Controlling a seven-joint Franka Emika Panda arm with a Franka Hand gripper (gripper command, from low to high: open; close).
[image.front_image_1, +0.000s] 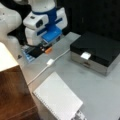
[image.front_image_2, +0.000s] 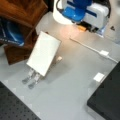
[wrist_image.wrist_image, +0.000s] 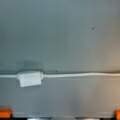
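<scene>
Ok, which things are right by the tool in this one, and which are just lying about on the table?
By the tool:
- tool, open, well above the grey table, holding nothing
- white cable, running just ahead of it
- white block on that cable

Lying about:
- black box with a white tag
- white board, propped up tilted
- wooden shelf

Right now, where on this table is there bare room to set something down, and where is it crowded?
The widest bare grey patch lies between the white panel, the black box and the white cable. In the wrist view, bare table lies beyond the cable. It is hardly crowded near the pincer, well above the table by the cable's end.
</scene>
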